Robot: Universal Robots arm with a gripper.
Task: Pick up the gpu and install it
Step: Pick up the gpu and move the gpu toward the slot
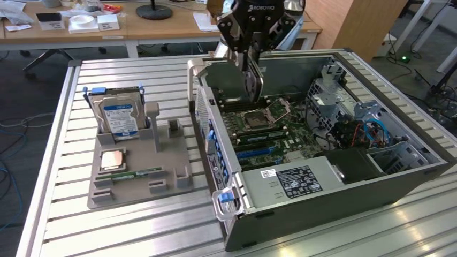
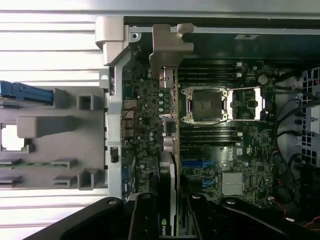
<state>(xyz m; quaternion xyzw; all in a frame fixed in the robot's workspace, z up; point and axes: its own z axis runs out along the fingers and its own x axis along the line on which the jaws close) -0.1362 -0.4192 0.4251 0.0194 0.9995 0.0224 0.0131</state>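
1. Locate the gripper (image 1: pixel 251 53) over the open computer case (image 1: pixel 321 187), toward the far end of the case in the exterior view. In the wrist view you see the gripper (image 2: pixel 171 215) with its two black fingers (image 2: pixel 145 220) on either side of a card.

2. Confirm the grip. The jaws stand partly closed and clamp the gpu (image 1: pixel 253 83) between them, one finger on each face. The gripper holds nothing else.

3. Check the card's position. The gpu hangs on edge, upright, inside the outline of the case and above the motherboard (image 1: pixel 275 128). In the wrist view the gpu (image 2: pixel 167 170) appears edge-on, running between the case's rear wall and the CPU socket (image 2: pixel 207 105), with its silver bracket (image 2: pixel 167 47) at the end away from the fingers. You cannot tell from either view whether the lower edge touches the board.

4. Note the blue expansion slots (image 1: pixel 257 152) on the board, nearer the power supply (image 1: pixel 300 179) than the card is.

5. Note the grey parts holder (image 1: pixel 136 187) on the slatted table (image 1: pixel 107 225), to the exterior view's left of the case. It carries a hard drive (image 1: pixel 120 120) standing upright at its far end and a memory stick (image 1: pixel 136 174) standing on its long edge near its front.
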